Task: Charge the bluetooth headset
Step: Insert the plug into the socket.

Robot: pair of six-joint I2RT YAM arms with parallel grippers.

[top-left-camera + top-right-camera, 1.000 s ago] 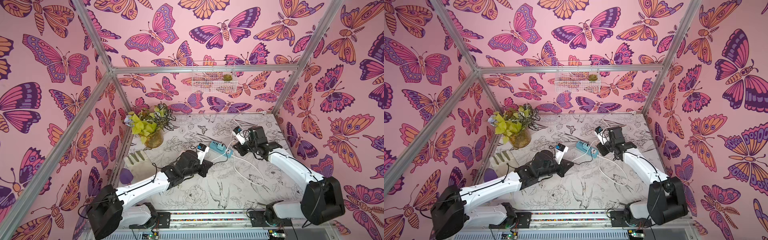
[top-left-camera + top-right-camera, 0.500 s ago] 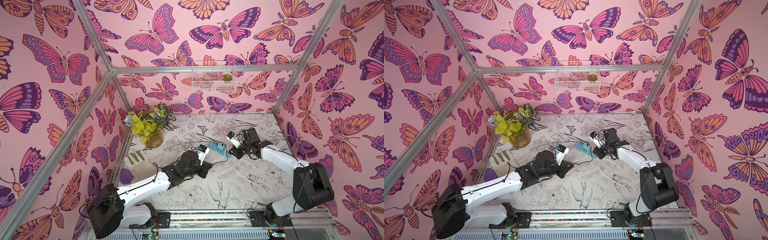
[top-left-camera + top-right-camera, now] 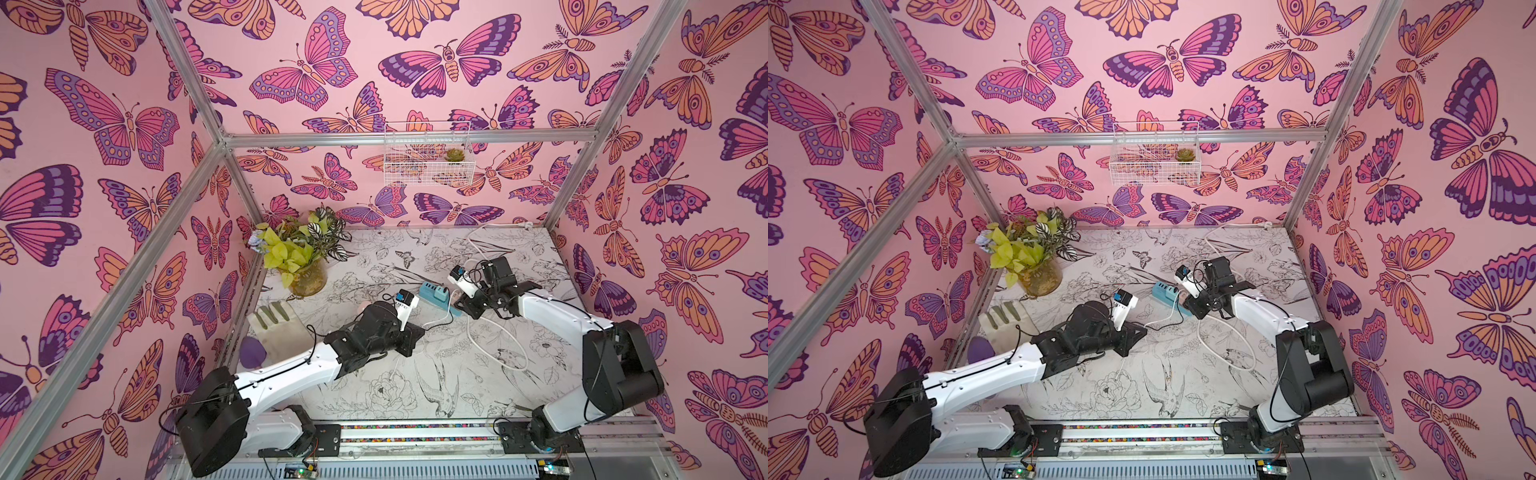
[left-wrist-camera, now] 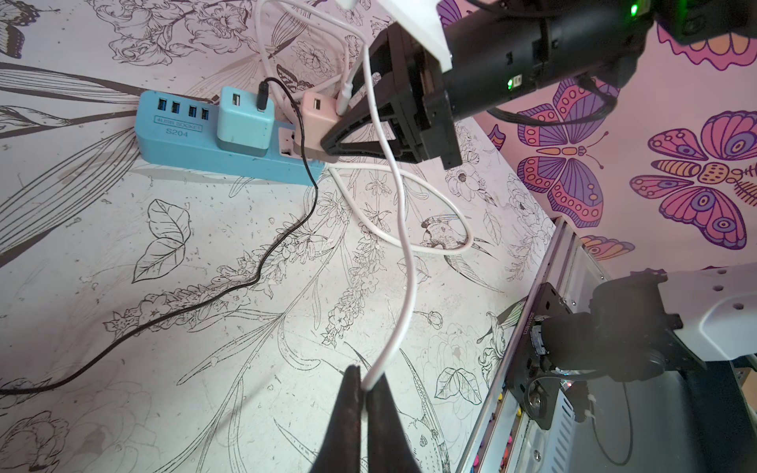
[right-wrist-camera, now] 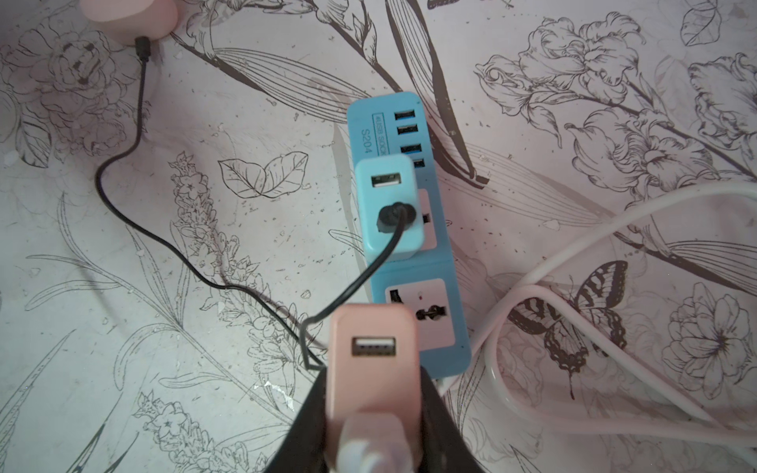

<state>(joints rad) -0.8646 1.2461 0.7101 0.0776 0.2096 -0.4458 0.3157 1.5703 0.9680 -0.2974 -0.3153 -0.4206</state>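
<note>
The left arm and right arm reach low; left tool pinches a white cable, right tool clamps a pink charger.

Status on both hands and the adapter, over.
Left hand shut on white cable. Right hand shut on pink adapter, beside the free socket on the strip, not seated. Black cable kinked close by the adapter.

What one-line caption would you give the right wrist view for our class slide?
Right gripper holds a pink charger near an empty socket on the blue power strip.
</note>
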